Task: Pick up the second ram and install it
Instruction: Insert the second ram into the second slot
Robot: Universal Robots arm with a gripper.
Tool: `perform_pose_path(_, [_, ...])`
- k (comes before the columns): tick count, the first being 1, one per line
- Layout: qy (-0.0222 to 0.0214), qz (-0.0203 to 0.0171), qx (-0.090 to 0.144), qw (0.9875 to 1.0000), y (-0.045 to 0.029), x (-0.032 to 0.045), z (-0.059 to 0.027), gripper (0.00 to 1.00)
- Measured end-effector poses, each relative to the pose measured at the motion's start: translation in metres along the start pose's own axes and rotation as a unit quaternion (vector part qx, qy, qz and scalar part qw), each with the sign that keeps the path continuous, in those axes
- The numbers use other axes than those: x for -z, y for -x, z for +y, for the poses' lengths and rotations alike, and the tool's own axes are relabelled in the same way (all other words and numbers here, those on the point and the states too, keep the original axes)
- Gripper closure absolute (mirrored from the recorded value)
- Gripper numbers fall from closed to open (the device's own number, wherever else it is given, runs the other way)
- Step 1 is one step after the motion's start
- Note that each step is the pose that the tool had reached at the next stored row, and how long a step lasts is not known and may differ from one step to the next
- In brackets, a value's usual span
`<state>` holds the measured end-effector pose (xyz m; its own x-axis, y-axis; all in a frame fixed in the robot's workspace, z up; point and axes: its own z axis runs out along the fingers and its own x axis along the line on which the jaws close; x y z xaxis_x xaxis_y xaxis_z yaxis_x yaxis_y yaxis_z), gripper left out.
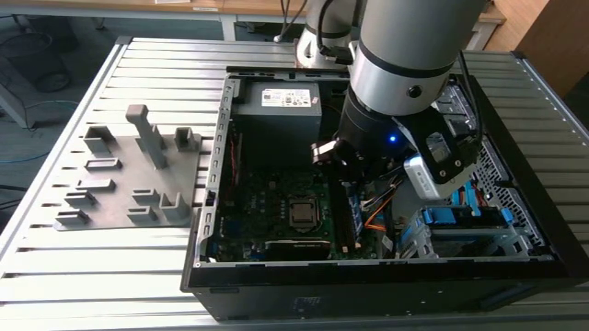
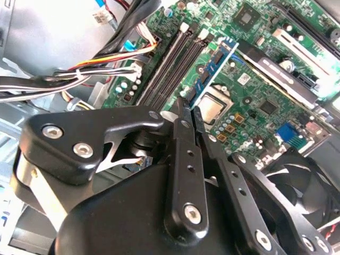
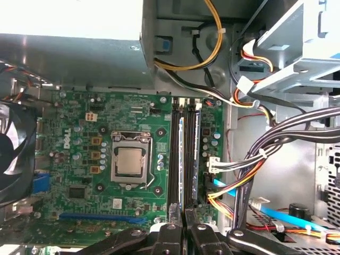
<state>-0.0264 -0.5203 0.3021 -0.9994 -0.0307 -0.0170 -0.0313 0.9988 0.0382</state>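
Observation:
My gripper (image 2: 188, 106) is inside the open computer case (image 1: 212, 200), above the motherboard (image 3: 79, 138). Its fingers are shut on the second ram (image 2: 212, 71), a thin blue board seen edge-on that reaches out from the fingertips. In the first wrist view the second ram (image 3: 181, 154) lines up along the dark memory slots (image 3: 174, 154) beside the processor socket, with the gripper (image 3: 183, 227) at its near end. Whether the stick touches a slot, I cannot tell. In the exterior view the gripper shows below the arm's wrist.
The processor socket (image 3: 129, 161) and a fan (image 3: 10, 154) lie to one side of the slots, and cable bundles (image 3: 265, 154) crowd the other. A power supply (image 1: 285, 100) fills the case's back. A grey fixture plate with blocks (image 1: 129, 179) lies on the exterior view's left.

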Motion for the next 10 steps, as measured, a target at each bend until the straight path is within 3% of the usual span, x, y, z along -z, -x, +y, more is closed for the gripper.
perform_pose_path(10, [0.0002,0.0004,0.000,1.0000,0.0000,-0.0014,0.0000,0.86])
